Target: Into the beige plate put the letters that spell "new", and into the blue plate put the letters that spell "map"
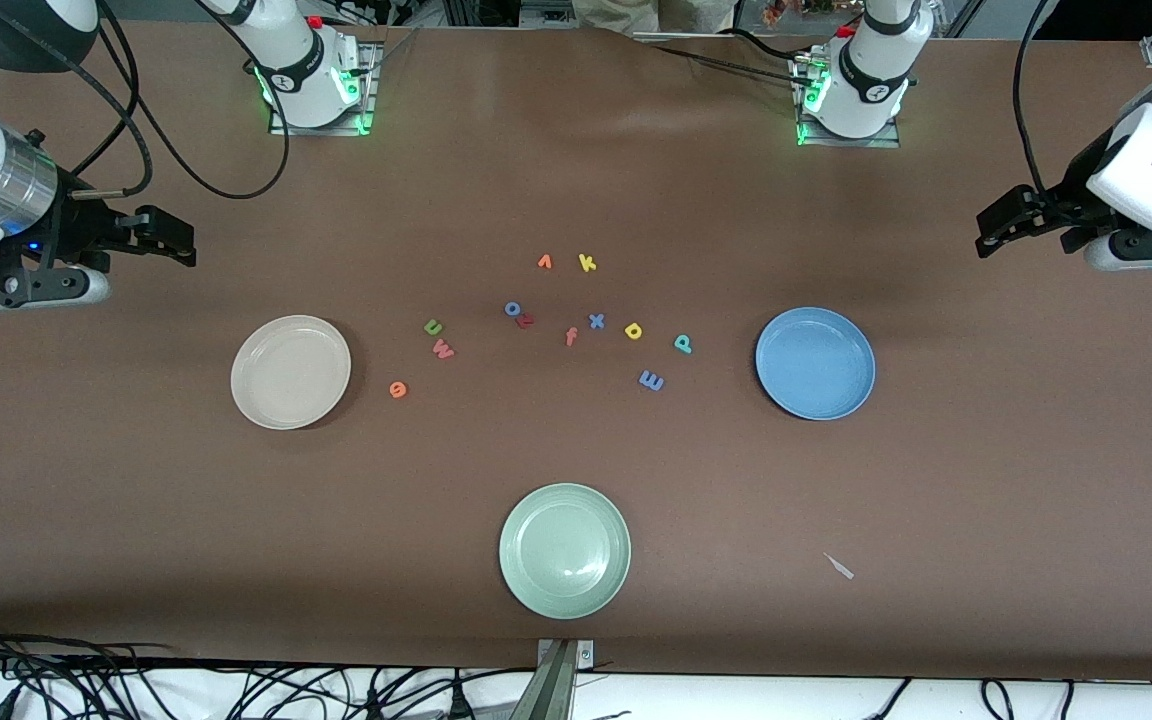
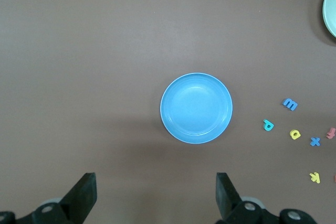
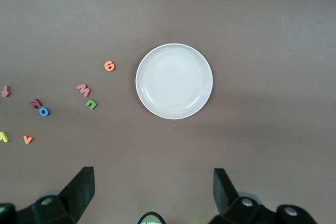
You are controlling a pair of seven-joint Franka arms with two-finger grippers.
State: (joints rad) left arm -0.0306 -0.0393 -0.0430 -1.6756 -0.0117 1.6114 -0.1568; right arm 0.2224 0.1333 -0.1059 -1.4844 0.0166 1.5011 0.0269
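Both hands are held open and empty: the left hand (image 1: 986,232) is raised over the counter (image 1: 986,470) at the left arm's end, the right hand (image 1: 181,243) likewise at the right arm's end. Between the blue plate (image 1: 815,362) and the beige plate (image 1: 290,371), both empty, the foam letters (image 1: 546,322) are scattered on the counter.
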